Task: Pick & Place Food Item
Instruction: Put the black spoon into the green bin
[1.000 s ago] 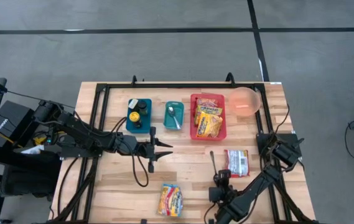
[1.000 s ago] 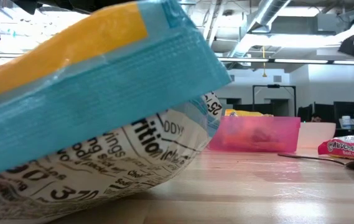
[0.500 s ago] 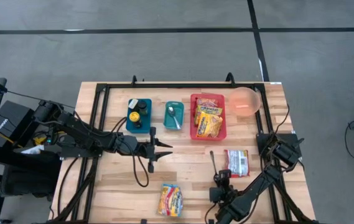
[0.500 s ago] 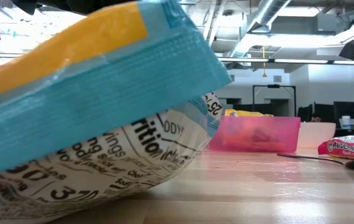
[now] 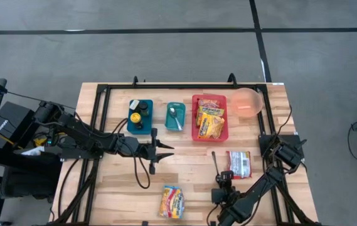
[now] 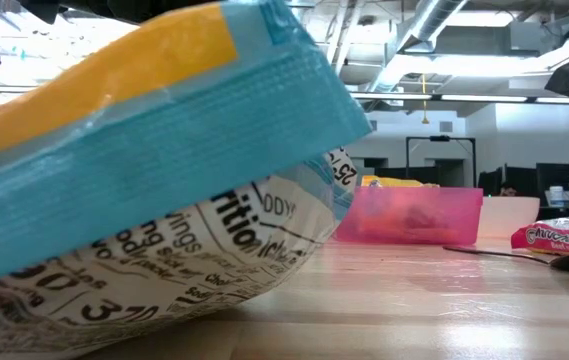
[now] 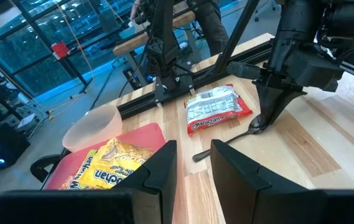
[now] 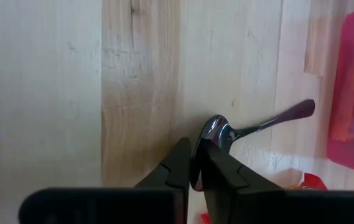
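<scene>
The red noodle packet (image 5: 238, 164) is lying flat on the counter (image 5: 197, 169), just beside the right gripper (image 5: 223, 177) on its outer side; a second packet (image 5: 172, 201) is lying nearer the front edge, well apart from both grippers. More yellow packets are sitting in the red bin (image 5: 209, 117) beyond the jaws.

The right gripper's jaws are nearly together, closing on the bowl of a metal spoon (image 8: 251, 129) rather than any packet. The left gripper (image 5: 159, 150) is waiting over mid-counter, jaws slightly apart and empty.

Risk, as judged: the jaws are closing on the spoon, not at food. Closing here pinches the spoon; its smooth, rounded bowl would probably skid on the wood. Reaching the packet from this spot could drag the handle into it.

Materials: the packets are glossy, crinkled film, pillow-shaped, likely slippery and prone to buckling under a narrow pinch. The spoon is polished and reflective. The counter is pale planked wood. The bin is translucent rigid plastic.
</scene>
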You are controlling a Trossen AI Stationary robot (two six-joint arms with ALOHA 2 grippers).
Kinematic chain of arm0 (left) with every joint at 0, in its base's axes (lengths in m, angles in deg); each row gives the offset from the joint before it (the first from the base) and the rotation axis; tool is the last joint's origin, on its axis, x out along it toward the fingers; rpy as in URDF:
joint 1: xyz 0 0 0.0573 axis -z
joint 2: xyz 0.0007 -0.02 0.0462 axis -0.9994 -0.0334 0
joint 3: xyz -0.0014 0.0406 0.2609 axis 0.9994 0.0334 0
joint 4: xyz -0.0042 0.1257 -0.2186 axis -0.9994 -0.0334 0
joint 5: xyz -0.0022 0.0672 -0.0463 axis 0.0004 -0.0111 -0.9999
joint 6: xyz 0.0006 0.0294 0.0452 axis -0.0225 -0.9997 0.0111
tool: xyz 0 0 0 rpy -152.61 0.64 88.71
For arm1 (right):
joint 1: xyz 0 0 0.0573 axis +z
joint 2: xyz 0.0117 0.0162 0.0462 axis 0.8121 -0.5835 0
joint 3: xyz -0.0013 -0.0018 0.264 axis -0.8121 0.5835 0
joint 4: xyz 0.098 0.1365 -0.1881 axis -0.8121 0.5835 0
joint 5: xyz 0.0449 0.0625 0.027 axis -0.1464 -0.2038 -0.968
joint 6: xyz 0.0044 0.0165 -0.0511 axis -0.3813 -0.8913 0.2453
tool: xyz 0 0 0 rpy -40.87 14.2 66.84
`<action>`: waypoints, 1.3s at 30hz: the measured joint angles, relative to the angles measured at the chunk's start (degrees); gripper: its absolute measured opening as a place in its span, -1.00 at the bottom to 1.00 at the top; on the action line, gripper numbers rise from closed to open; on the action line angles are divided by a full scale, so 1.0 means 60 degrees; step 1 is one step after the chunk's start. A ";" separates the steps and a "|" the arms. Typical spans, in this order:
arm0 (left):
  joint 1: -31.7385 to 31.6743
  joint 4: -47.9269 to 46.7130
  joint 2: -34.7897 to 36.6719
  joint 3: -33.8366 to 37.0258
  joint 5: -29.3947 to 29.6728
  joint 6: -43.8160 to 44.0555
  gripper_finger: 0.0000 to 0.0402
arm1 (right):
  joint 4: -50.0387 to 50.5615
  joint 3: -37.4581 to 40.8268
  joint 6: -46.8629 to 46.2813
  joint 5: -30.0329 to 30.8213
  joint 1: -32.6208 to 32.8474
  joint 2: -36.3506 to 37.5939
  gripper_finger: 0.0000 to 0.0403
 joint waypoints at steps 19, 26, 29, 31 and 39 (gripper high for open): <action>-0.0002 0.0002 0.0000 0.0002 0.0000 0.0076 -0.55 | 0.3178 -0.2048 -0.0552 0.1189 0.0248 -0.0015 -1.00; -0.0008 0.0002 0.0000 0.0000 -0.0001 0.0823 -0.55 | 0.4672 -0.2604 -0.1271 0.2032 0.0426 -0.0011 -1.00; -0.0029 0.0006 0.0000 0.0000 0.0000 0.1851 -0.55 | 0.4681 -0.2625 -0.1019 0.2564 0.0433 -0.0011 -1.00; -0.0148 0.0002 0.0000 0.0003 -0.0013 0.2776 -0.55 | 0.4690 -0.2626 -0.0787 0.2862 0.0422 -0.0011 -1.00; -0.0910 -0.0899 0.0000 0.0003 -0.0139 0.3834 -0.55 | 0.4696 -0.2623 -0.0206 0.3484 0.0090 -0.0010 -1.00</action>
